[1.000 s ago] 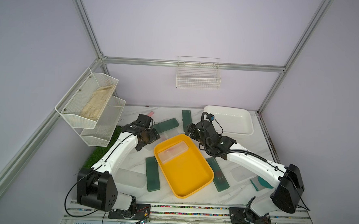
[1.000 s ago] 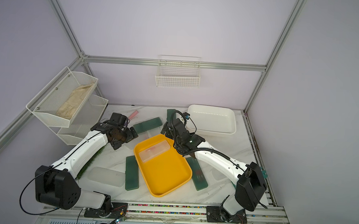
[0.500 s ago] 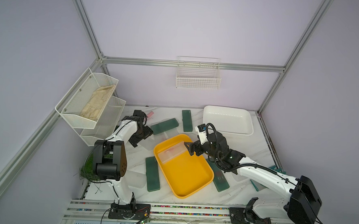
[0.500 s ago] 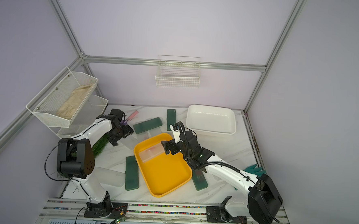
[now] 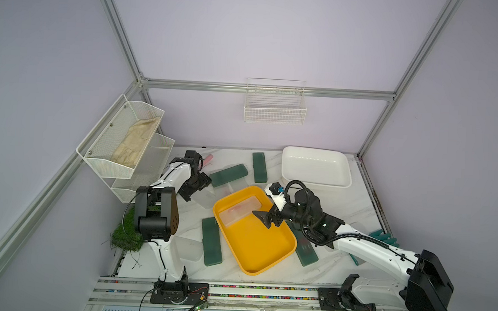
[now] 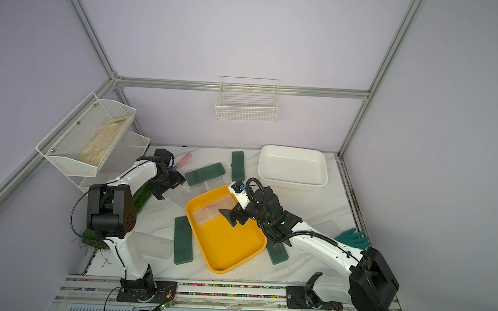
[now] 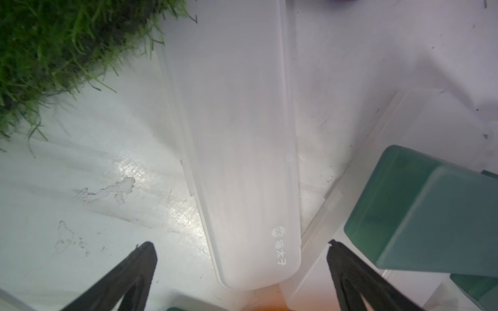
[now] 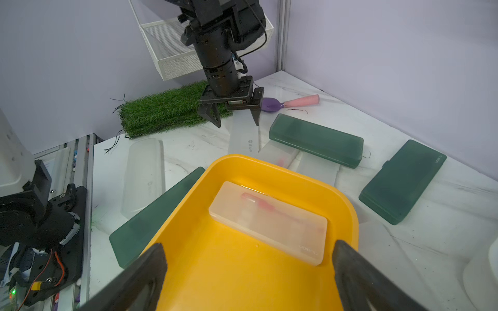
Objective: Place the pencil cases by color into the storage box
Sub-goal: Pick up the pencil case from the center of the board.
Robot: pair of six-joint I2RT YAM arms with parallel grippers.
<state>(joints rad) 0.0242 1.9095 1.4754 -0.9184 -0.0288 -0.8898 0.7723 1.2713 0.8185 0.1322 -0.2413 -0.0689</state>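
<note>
Frosted case (image 8: pixel 269 223) (1) in yellow box (image 8: pixel 269 168)

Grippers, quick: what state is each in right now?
Left gripper: open, empty, over a frosted pencil case.
Right gripper: open, empty, above the yellow tray.

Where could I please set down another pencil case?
Free: the yellow plastic tray's near half, before its frosted clear case; the white plastic tub; marble tabletop between tub and right arm. Crowded: dark green cases and frosted cases behind the tray.
</note>
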